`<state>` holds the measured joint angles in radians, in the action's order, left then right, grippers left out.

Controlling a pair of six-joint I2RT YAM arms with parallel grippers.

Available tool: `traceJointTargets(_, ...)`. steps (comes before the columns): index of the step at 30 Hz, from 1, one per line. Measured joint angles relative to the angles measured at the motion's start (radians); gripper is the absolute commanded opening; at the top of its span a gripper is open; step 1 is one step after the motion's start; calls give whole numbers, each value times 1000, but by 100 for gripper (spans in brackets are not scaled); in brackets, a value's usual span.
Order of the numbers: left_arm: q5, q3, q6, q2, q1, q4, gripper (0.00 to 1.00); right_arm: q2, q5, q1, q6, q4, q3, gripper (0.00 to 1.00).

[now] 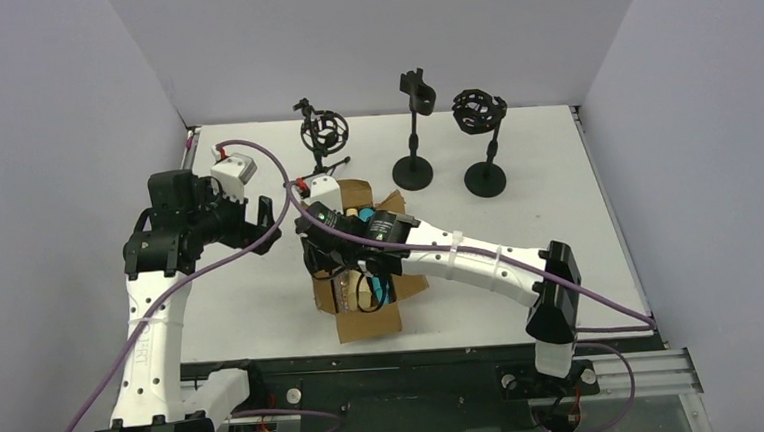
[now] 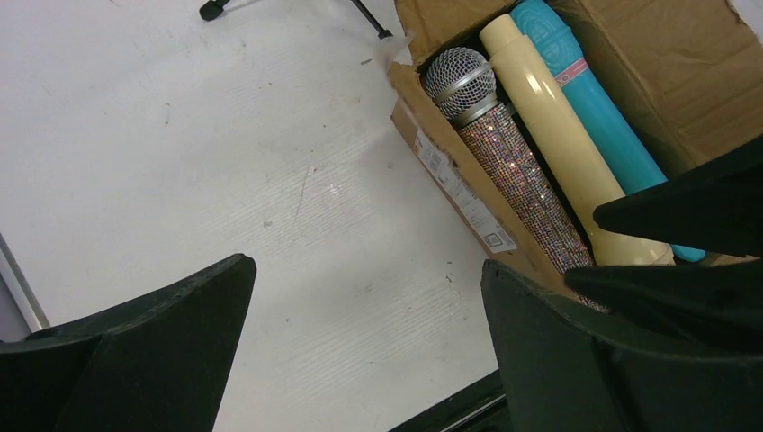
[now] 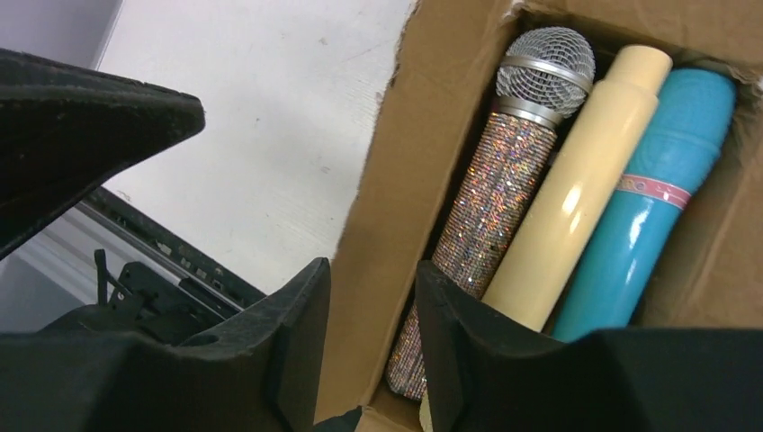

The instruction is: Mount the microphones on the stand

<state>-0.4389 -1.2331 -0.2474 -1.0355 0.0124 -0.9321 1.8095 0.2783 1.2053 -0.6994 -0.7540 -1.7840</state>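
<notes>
Box (image 3: 382,171) under outstretched right hand (image 3: 371,274), jaws parted.

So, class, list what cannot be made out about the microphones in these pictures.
Top external: cardboard box contents, mostly covered by the right arm.
Right wrist: lower parts of the cream microphone and teal microphone, behind the jaws.
Left wrist: everything above the stand legs, cut off by the top edge.

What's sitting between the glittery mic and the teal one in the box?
The cream mic, lying side by side with the glittery mic and the teal mic; the right wrist view shows it best.
</notes>
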Motion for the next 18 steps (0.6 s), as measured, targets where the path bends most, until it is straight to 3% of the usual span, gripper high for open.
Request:
traceJointTargets(2, 8, 0, 2, -1, 0, 0, 96, 28, -30, -6, 14, 13, -21, 56)
traceJointTargets(7, 7, 0, 6, -24, 0, 4, 96, 5, -45, -26, 38, 31, 19, 56)
traceJointTargets(18, -168, 78, 64, -101, -28, 207, 96, -533, -29, -236, 48, 82, 537, 72)
